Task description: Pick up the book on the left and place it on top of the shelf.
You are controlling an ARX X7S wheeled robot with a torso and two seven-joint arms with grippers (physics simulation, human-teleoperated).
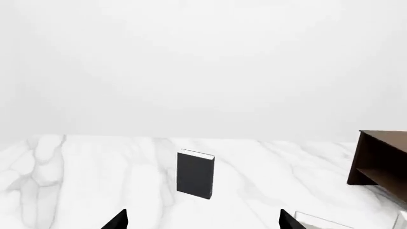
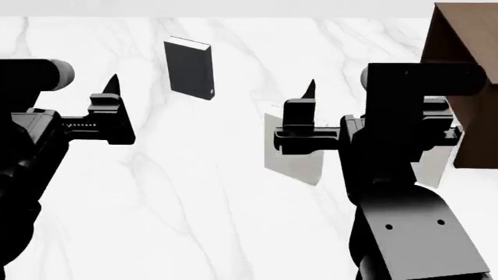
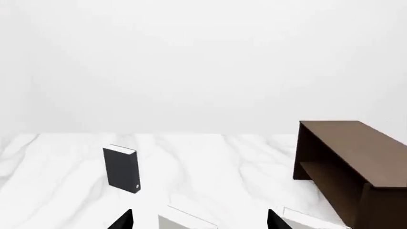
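White marble bench (image 2: 195, 221), book (image 2: 190, 69) upright ahead, so I've got my left end effector (image 1: 202, 220) spread wide, squared to straddle it; right end effector (image 3: 200, 220) open too.

My head camera looks steeply down over both arms at the white marble counter (image 2: 195, 192). My two wrist cameras sit low and face level across the counter toward a blank pale wall. All three share the upright black book (image 2: 189, 68), distant in each, and the brown shelf (image 3: 353, 167), nearest in my right wrist camera.
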